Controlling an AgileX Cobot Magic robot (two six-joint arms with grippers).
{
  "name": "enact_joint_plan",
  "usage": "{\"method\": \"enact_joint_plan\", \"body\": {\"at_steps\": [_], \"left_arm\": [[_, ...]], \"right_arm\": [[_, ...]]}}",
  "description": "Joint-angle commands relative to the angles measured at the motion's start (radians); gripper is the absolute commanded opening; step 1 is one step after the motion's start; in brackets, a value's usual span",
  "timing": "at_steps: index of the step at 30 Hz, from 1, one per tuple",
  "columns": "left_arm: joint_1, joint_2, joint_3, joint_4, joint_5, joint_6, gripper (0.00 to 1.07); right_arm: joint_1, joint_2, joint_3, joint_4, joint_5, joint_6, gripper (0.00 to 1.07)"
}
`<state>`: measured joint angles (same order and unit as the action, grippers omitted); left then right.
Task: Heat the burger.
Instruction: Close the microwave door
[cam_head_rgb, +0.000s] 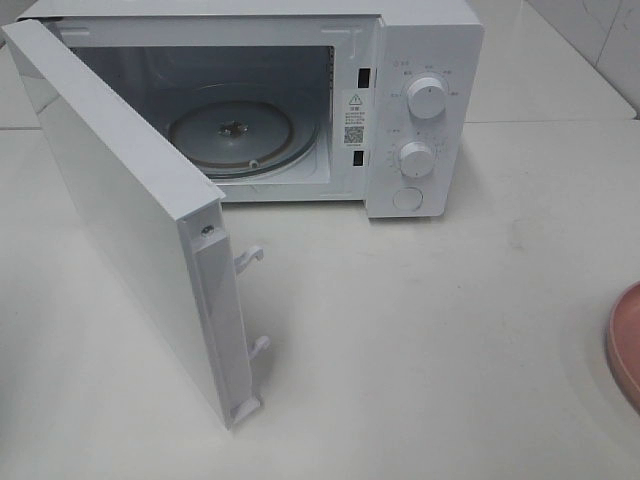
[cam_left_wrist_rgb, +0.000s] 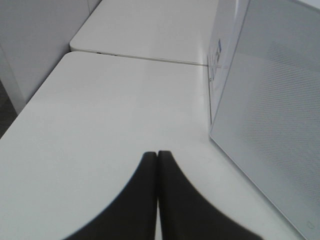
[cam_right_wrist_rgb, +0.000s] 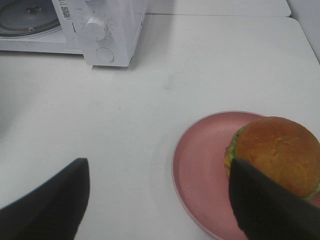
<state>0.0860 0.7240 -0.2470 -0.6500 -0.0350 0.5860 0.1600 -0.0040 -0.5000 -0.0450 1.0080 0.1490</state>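
The burger (cam_right_wrist_rgb: 277, 152), with a domed golden-brown bun and green lettuce at its edge, sits on a pinkish-red plate (cam_right_wrist_rgb: 200, 165) in the right wrist view. My right gripper (cam_right_wrist_rgb: 159, 167) is open and empty, hovering above the table by the plate; one finger (cam_right_wrist_rgb: 265, 205) overlaps the burger's near side. The white microwave (cam_head_rgb: 420, 60) stands at the back with its door (cam_head_rgb: 120, 210) swung wide open and its glass turntable (cam_head_rgb: 245, 135) bare. My left gripper (cam_left_wrist_rgb: 158, 154) is shut and empty over the table beside the door (cam_left_wrist_rgb: 270, 125). Neither gripper shows in the exterior view.
In the exterior view only the plate's rim (cam_head_rgb: 625, 345) shows, at the right edge. The open door reaches far forward on the left. Two knobs (cam_head_rgb: 427, 98) and a button (cam_head_rgb: 407, 198) are on the microwave's right panel. A table seam (cam_left_wrist_rgb: 140, 57) runs behind the left gripper.
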Motion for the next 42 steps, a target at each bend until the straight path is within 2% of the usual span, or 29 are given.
{"method": "enact_joint_plan", "body": {"at_steps": [1, 5, 6, 8, 9, 10, 11, 12, 14, 15, 16, 17, 18, 19, 20, 21, 26, 30, 31, 32, 35, 37, 40, 42], "left_arm": [[0.0, 0.028, 0.003, -0.012, -0.065, -0.013, 0.0], [0.0, 0.081, 0.003, 0.026, -0.143, -0.081, 0.0], [0.0, 0.081, 0.003, 0.026, -0.143, -0.081, 0.0], [0.0, 0.115, 0.003, 0.127, -0.182, -0.169, 0.0], [0.0, 0.115, 0.003, 0.127, -0.182, -0.169, 0.0], [0.0, 0.145, 0.003, 0.223, -0.211, -0.268, 0.0], [0.0, 0.158, 0.003, 0.274, -0.226, -0.322, 0.0], [0.0, 0.158, 0.003, 0.274, -0.226, -0.322, 0.0], [0.0, 0.236, 0.003, 0.599, -0.332, -0.63, 0.0], [0.0, 0.236, 0.003, 0.599, -0.332, -0.63, 0.0], [0.0, 0.257, 0.003, 0.671, -0.356, -0.689, 0.0], [0.0, 0.257, 0.003, 0.671, -0.356, -0.689, 0.0], [0.0, 0.302, 0.003, 0.827, -0.416, -0.82, 0.0], [0.0, 0.302, 0.003, 0.827, -0.416, -0.82, 0.0], [0.0, 0.337, 0.003, 0.92, -0.469, -0.897, 0.0], [0.0, 0.358, 0.003, 0.953, -0.5, -0.918, 0.0], [-0.001, 0.433, 0.001, 0.996, -0.601, -0.922, 0.0], [-0.042, 0.468, -0.006, 1.003, -0.617, -0.915, 0.0], [-0.088, 0.496, -0.012, 0.999, -0.615, -0.887, 0.0], [-0.141, 0.527, -0.014, 0.975, -0.62, -0.857, 0.0], [-0.165, 0.544, -0.014, 0.949, -0.629, -0.839, 0.0], [-0.252, 0.604, -0.014, 0.836, -0.681, -0.772, 0.0], [-0.268, 0.617, -0.014, 0.806, -0.7, -0.761, 0.0], [-0.325, 0.668, -0.015, 0.74, -0.744, -0.756, 0.0]], "right_arm": [[-0.003, -0.027, 0.002, -0.001, -0.012, -0.006, 0.75], [-0.003, -0.027, 0.002, -0.001, -0.012, -0.006, 0.75], [-0.003, -0.027, 0.002, -0.001, -0.012, -0.006, 0.75], [-0.003, -0.027, 0.002, -0.001, -0.012, -0.006, 0.75], [-0.003, -0.027, 0.002, -0.001, -0.012, -0.006, 0.75], [-0.003, -0.027, 0.002, -0.001, -0.012, -0.006, 0.75], [-0.003, -0.027, 0.002, -0.001, -0.012, -0.006, 0.75], [-0.003, -0.027, 0.002, -0.001, -0.012, -0.006, 0.75], [-0.003, -0.027, 0.002, -0.001, -0.012, -0.006, 0.75], [-0.003, -0.027, 0.002, -0.001, -0.012, -0.006, 0.75], [-0.003, -0.027, 0.002, -0.001, -0.012, -0.006, 0.75], [-0.003, -0.027, 0.002, -0.001, -0.012, -0.006, 0.75], [-0.003, -0.027, 0.002, -0.001, -0.012, -0.006, 0.75], [-0.003, -0.027, 0.002, -0.001, -0.012, -0.006, 0.75], [-0.003, -0.027, 0.002, -0.001, -0.012, -0.006, 0.75], [-0.003, -0.027, 0.002, -0.001, -0.012, -0.006, 0.75], [-0.003, -0.027, 0.002, -0.001, -0.012, -0.006, 0.75], [-0.003, -0.027, 0.002, -0.001, -0.012, -0.006, 0.75], [-0.003, -0.027, 0.002, -0.001, -0.012, -0.006, 0.75], [-0.003, -0.027, 0.002, -0.001, -0.012, -0.006, 0.75], [-0.003, -0.027, 0.002, -0.001, -0.012, -0.006, 0.75], [-0.003, -0.027, 0.002, -0.001, -0.012, -0.006, 0.75], [-0.003, -0.027, 0.002, -0.001, -0.012, -0.006, 0.75], [-0.003, -0.027, 0.002, -0.001, -0.012, -0.006, 0.75]]}}
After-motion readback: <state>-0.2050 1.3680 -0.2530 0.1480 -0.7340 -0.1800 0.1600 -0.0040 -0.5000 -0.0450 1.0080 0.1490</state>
